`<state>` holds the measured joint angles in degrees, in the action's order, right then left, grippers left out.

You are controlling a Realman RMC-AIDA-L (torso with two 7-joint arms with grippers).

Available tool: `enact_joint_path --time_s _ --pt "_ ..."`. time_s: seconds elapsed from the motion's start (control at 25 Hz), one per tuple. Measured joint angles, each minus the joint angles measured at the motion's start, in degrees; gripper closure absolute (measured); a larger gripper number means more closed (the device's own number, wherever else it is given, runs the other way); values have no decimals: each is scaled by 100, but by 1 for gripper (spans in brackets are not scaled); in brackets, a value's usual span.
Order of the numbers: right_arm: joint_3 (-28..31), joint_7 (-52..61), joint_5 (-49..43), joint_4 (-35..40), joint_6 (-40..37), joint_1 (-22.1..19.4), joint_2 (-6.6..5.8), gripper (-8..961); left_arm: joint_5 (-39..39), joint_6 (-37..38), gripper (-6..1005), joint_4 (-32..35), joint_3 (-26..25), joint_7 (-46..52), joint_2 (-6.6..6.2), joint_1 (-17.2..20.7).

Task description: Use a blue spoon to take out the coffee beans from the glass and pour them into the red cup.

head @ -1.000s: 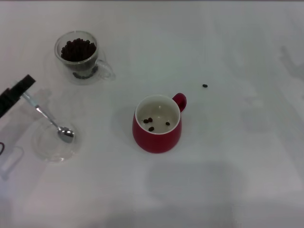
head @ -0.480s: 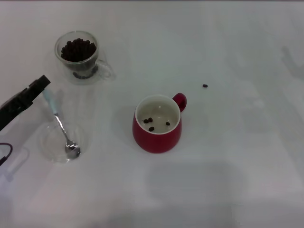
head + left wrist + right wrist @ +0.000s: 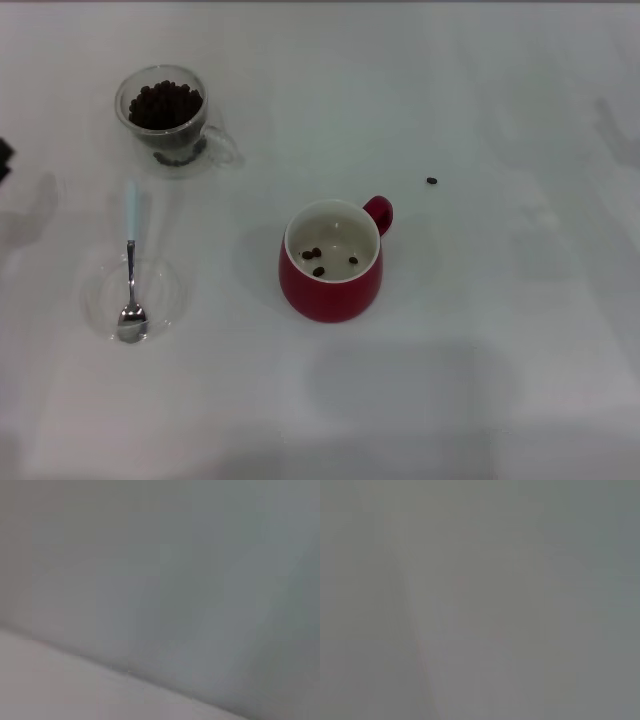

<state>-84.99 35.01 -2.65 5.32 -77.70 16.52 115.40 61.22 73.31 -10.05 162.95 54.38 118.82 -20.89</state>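
1. At the far left edge of the head view, a sliver of the left tool point(image 3: 4, 157) shows, dark and clear of everything; whether its fingers are apart or together cannot be told. The right tool is not visible.
2. Upper left: the glass point(image 3: 166, 120), a clear thick-walled mug with a side handle, heaped with coffee beans point(image 3: 165, 104), small, dark and oval.
3. Lower left: the blue spoon point(image 3: 130, 268) lies unheld, its shiny metal bowl in a flat clear saucer point(image 3: 168, 292), its pale blue handle pointing towards the glass.
4. Centre: the red cup point(image 3: 331, 261), glossy, rounded, white inside, holds only a few beans.
5. Right of centre: one stray bean point(image 3: 431, 181) on the pale, smooth bench point(image 3: 520, 330).
6. Judgement: the spoon appears set down between scoops or at the task's end; another scoop calls for gripping the handle again.
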Motion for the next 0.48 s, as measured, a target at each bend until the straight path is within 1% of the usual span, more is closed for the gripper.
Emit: enact_joint_path --time_s 0.16,0.2,0.24,0.36,0.48 --pt "3 -69 11 0 18 -8 0 96 969 -1 199 159 0 -1663 29 153" --pt "5 -114 12 0 21 -9 0 96 1107 1 177 209 1 -1894 31 176" --pt "7 -190 16 -1 25 -11 0 96 1548 11 171 408 0 -2446 32 232" --pt "9 -445 19 -9 20 -24 3 96 2184 67 154 702 0 -3126 32 298" --pt "1 -526 17 -14 18 -28 7 96 2353 119 148 812 0 -3378 35 328"
